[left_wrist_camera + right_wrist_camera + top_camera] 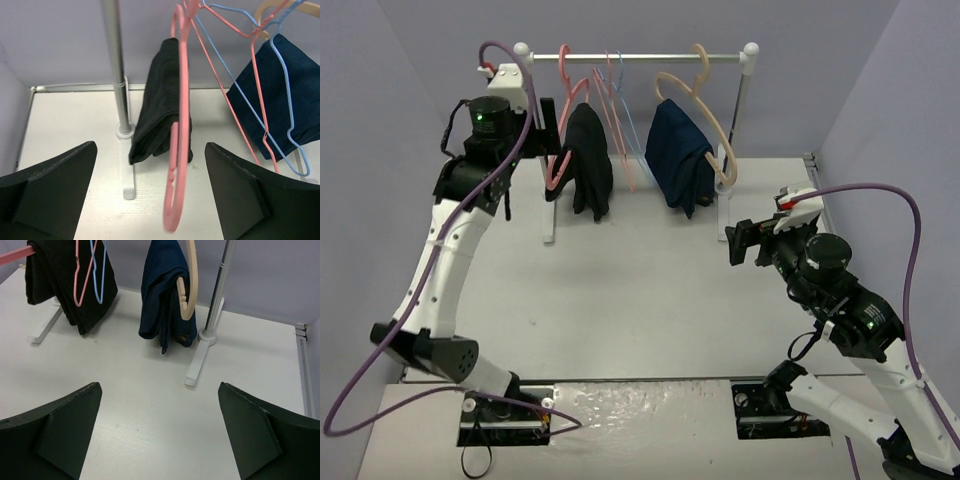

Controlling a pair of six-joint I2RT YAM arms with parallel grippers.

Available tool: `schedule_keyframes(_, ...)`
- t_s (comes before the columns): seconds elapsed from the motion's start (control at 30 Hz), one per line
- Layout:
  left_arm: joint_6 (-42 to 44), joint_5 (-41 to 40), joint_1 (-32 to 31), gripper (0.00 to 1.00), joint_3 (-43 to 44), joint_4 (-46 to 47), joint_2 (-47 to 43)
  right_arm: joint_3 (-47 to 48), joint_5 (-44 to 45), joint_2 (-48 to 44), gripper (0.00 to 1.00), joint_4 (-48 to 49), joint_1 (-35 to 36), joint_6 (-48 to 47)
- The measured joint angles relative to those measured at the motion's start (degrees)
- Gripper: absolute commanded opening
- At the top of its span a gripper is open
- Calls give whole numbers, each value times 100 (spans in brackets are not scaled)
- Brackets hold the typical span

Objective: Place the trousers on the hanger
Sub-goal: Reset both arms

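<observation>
Right, over on the left, the left gripper (150, 145) is hovering high beside the left post of the white metal clothes rail (640, 58), and its two black fingers (55, 185) are standing wide apart, gripping nothing. The lower end of the thin salmon-pink plastic hanger (175, 200) is showing in the gap between them, touching neither finger. That hanger is hooking over the rail near its left end, and the long black fabric trousers (588, 160) are draping over its bar, folded double and dangling above the white table (640, 290). Moving along, a second thin pink hanger (230, 100) and a thin light-blue hanger (280, 100) are hanging side by side at mid-rail. Next, a navy-blue garment (680, 165) is hanging folded over a thick tan hanger (705, 110) near the right post. Far right, the right gripper (159, 385) is hovering high over the table, well apart from the rail, jaws gaping fully and holding nothing.
</observation>
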Motion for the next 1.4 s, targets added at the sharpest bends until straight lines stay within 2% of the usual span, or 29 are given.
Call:
schedule_keyframes(0.27, -81, -473, 72, 90, -2404, -519, -2548, 31, 608, -106, 100, -165, 0, 32)
schedule_keyframes(0.47, -300, -707, 81, 92, -4186, -968, -4367, -303, 1036, -479, 100, -265, 0, 204)
schedule_keyframes(0.67, -403, -910, 81, 93, -5401, -1304, -5783, -690, 1170, -933, 100, -304, 0, 374)
schedule_keyframes(0.83, -483, -1002, 81, 94, -5789, -1359, -6255, -1089, 1178, -1300, 100, -350, 0, 547)
schedule_keyframes(1.4, -825, -1133, 81, 95, -6152, -1315, -6514, -1343, 1035, -1330, 100, -376, 0, 768)
